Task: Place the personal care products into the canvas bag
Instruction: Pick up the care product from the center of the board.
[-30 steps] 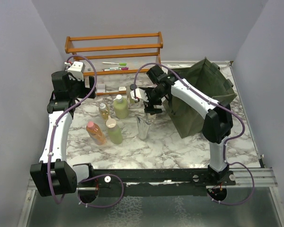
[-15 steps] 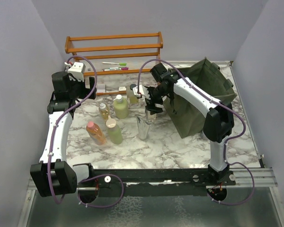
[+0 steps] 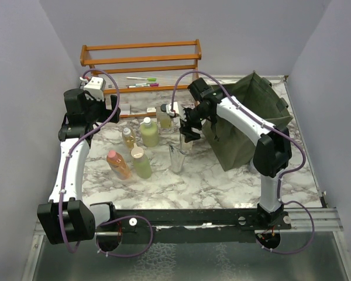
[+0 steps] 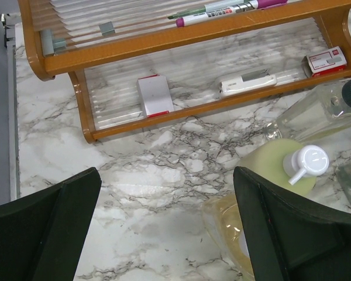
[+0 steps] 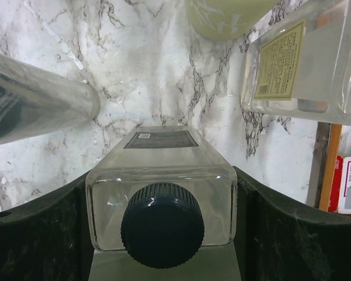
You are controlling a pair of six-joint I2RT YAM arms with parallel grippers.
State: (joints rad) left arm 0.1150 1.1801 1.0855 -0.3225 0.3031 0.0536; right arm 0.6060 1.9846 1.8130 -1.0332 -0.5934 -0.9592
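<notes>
My right gripper [image 3: 186,134] [image 5: 162,202] is shut on a clear square bottle with a black cap [image 5: 162,193] [image 3: 185,143], its jaws pressed against both sides; the bottle stands upright on the marble. A silver tube [image 3: 176,159] [image 5: 35,114] stands just in front of it. The olive canvas bag [image 3: 245,117] sits to the right, behind my right arm. More products stand left of the gripper: a pale green bottle [image 3: 149,132] [image 4: 278,170], a small amber bottle [image 3: 128,138] [image 4: 225,225], an orange bottle [image 3: 118,164] and another pale green bottle [image 3: 142,163]. My left gripper [image 3: 113,108] [image 4: 169,234] hangs open over bare marble.
An orange wooden rack [image 3: 140,58] [image 4: 164,41] stands at the back left, with thin pens [image 3: 143,82] [image 4: 222,10] and small white boxes [image 4: 155,95] on it. A second clear labelled bottle [image 3: 164,116] [image 5: 304,64] stands close behind the gripped one. Grey walls close in on both sides.
My right gripper has stayed at about the same height around the clear black-capped bottle and its jaws have narrowed onto it. The left arm has not moved.
</notes>
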